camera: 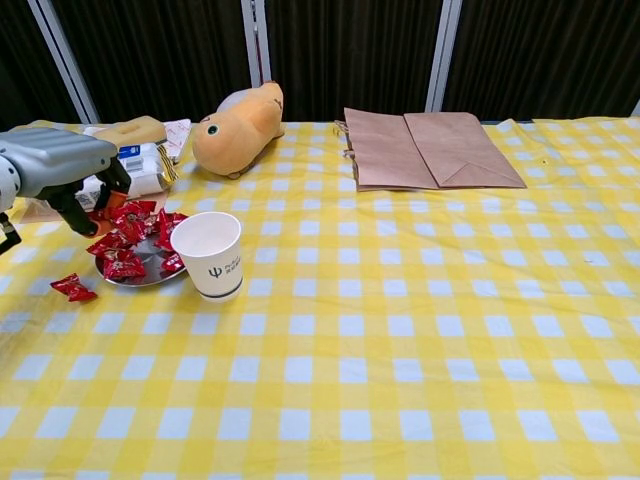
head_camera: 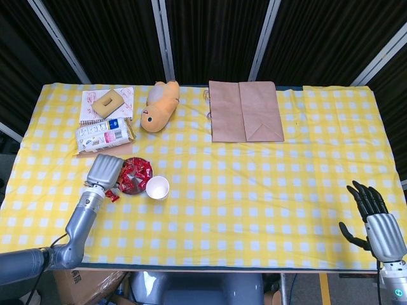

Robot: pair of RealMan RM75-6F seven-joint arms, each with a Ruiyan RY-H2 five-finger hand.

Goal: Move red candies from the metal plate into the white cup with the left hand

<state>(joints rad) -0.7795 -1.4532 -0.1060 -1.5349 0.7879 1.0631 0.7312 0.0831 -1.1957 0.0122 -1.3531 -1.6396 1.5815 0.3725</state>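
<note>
A metal plate (camera: 150,279) heaped with red candies (camera: 132,240) sits left of centre, and the white cup (camera: 210,253) stands against its right side. In the head view the plate (head_camera: 126,190) and cup (head_camera: 157,187) appear the same way. One red candy (camera: 74,288) lies on the cloth left of the plate, also seen from the head as a stray candy (head_camera: 112,195). My left hand (camera: 58,168) hovers over the plate's left edge with fingers curled downward; I cannot make out a candy in it. From the head, the left hand (head_camera: 103,169) is just left of the plate. My right hand (head_camera: 375,216) is held open above the table's near right corner.
Behind the plate lie a snack packet (head_camera: 102,135), a bread piece on paper (head_camera: 108,103) and a plush toy (camera: 240,117). A flat brown paper bag (head_camera: 245,110) lies at the back centre. A yellow checked cloth (camera: 400,330) covers the table.
</note>
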